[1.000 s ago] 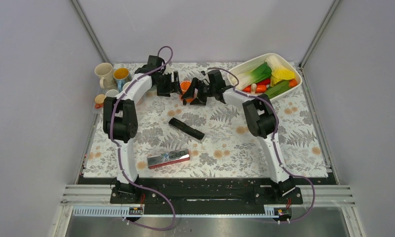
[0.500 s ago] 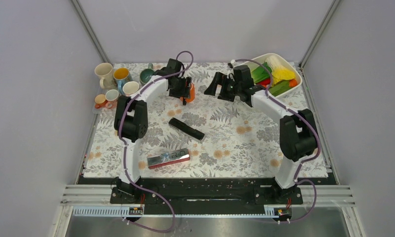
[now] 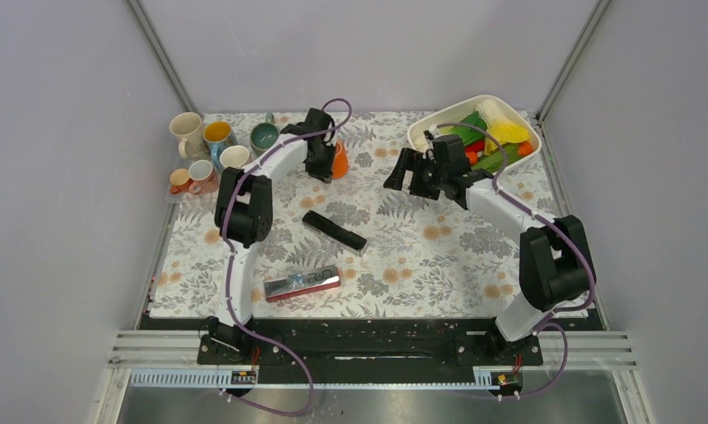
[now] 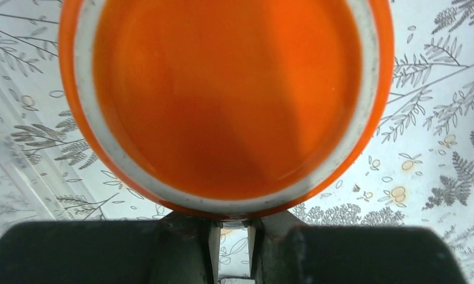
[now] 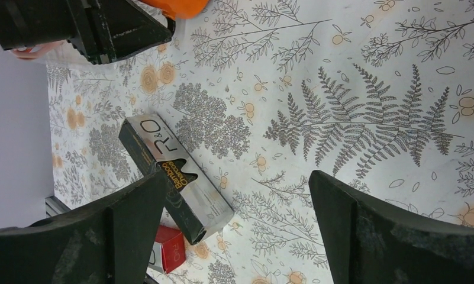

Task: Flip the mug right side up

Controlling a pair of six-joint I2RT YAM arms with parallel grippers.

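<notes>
The orange mug [image 4: 222, 100] fills the left wrist view, its white-rimmed mouth facing the camera and the fern-print cloth behind it. My left gripper [image 4: 231, 228] is closed to a narrow gap at the mug's near rim, where a small grey piece sits between the fingertips. From above, the mug [image 3: 338, 157] shows beside the left gripper [image 3: 323, 161] at the back middle of the table. My right gripper [image 3: 401, 177] stands wide open to the right, apart from the mug. Nothing lies between the right gripper's [image 5: 237, 176] fingers. The mug [image 5: 175, 6] shows at that view's top edge.
A black box [image 3: 333, 230] lies mid-table, and a red and silver box [image 3: 301, 283] sits nearer the front. Several mugs [image 3: 204, 146] cluster at the back left. A white bowl [image 3: 438, 119] of vegetables stands at the back right, just behind my right arm.
The right gripper has let go of the mug, pulled away right toward the bowl and opened fully. The left jaws have closed on the mug.
</notes>
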